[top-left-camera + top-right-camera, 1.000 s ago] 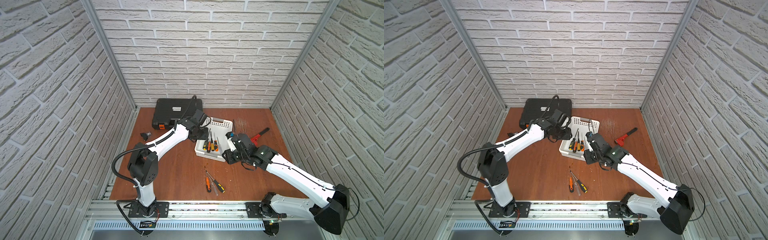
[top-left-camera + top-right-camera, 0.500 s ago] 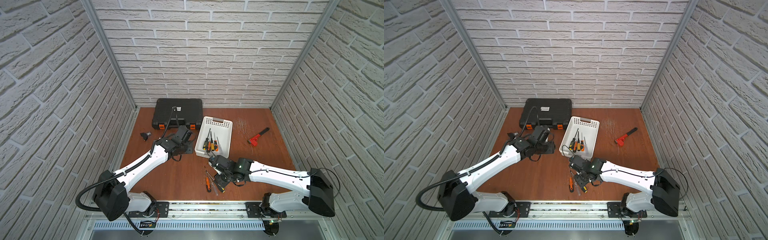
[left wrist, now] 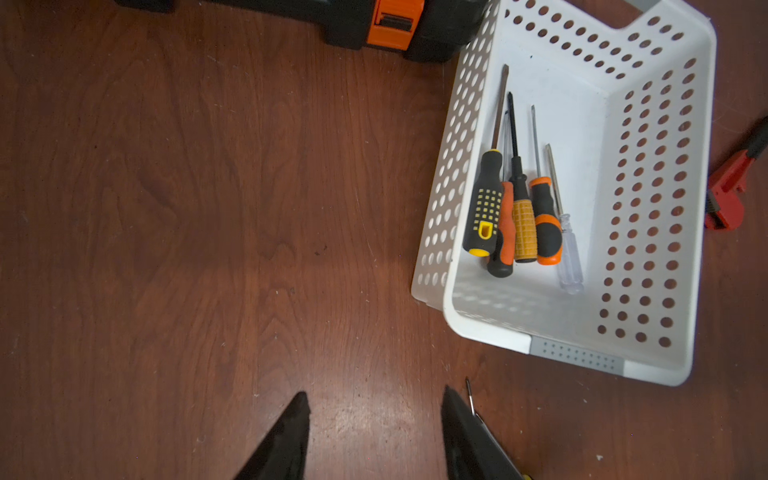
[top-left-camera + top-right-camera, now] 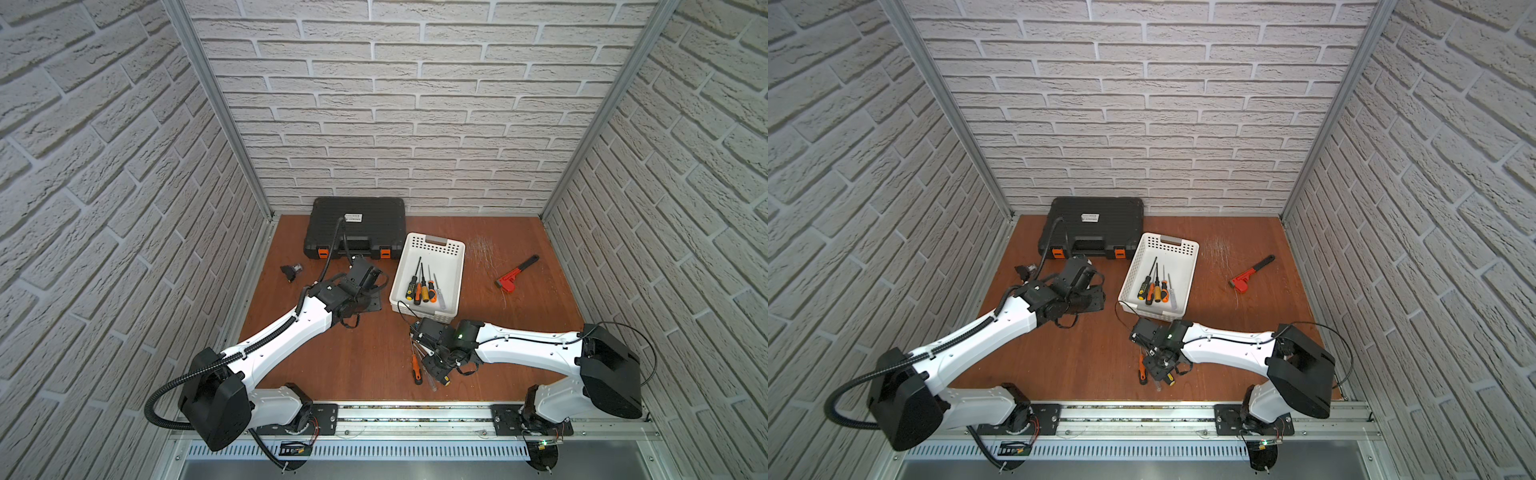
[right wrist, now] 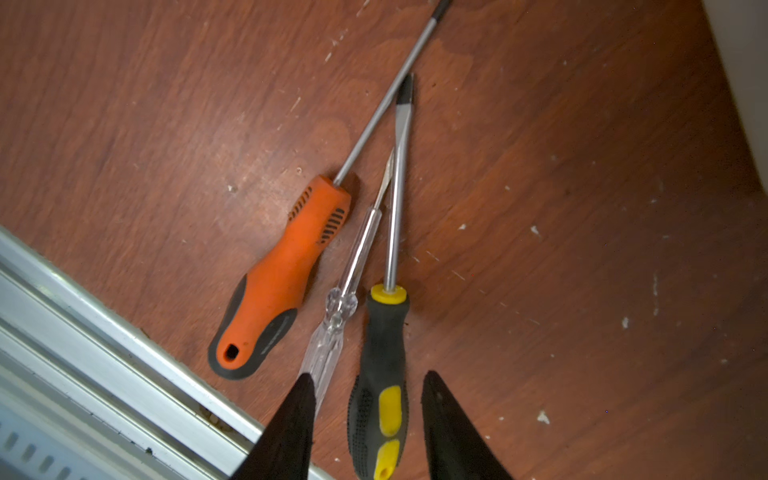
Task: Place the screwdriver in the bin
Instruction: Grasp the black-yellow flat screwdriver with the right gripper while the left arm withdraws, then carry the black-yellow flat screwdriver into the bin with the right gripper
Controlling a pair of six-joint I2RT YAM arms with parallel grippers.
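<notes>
The black-and-yellow screwdriver lies on the bench, near the bin but outside it. My right hand has swung down from the bin and straddles its handle, parted, not yet gripping. My left hand has backed off, parted and empty.

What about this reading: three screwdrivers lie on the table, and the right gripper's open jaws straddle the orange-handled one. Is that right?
Not quite. The right wrist view shows the right gripper with open jaws straddling the black-and-yellow screwdriver; the orange-handled screwdriver lies beside it, outside the jaws. The rest is right.
</notes>
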